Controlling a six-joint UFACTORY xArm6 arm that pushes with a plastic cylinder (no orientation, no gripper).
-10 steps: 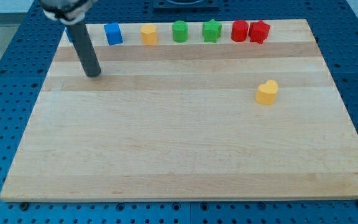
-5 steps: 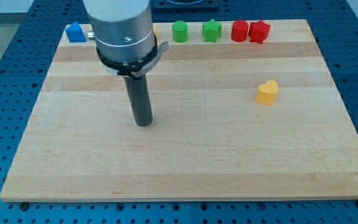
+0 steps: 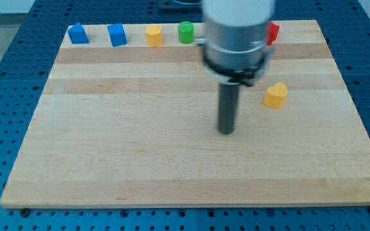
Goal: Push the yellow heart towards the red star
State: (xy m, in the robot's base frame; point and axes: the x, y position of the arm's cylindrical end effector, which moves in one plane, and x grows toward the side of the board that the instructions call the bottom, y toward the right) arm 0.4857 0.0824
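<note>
The yellow heart (image 3: 276, 95) lies on the wooden board (image 3: 140, 147) at the view's right. The red star (image 3: 273, 32) sits at the board's top edge, mostly hidden behind the arm's grey body; only its right side shows. My tip (image 3: 227, 131) rests on the board to the left of and below the yellow heart, about a block and a half away, not touching it.
Along the top edge stand two blue blocks (image 3: 78, 33) (image 3: 117, 34), a yellow block (image 3: 153, 35) and a green cylinder (image 3: 185, 32). The arm's body (image 3: 236, 32) hides the other blocks in that row. Blue perforated table surrounds the board.
My tip has swept from the board's upper left, across the middle, to just left of and below the yellow heart. No block has moved.
</note>
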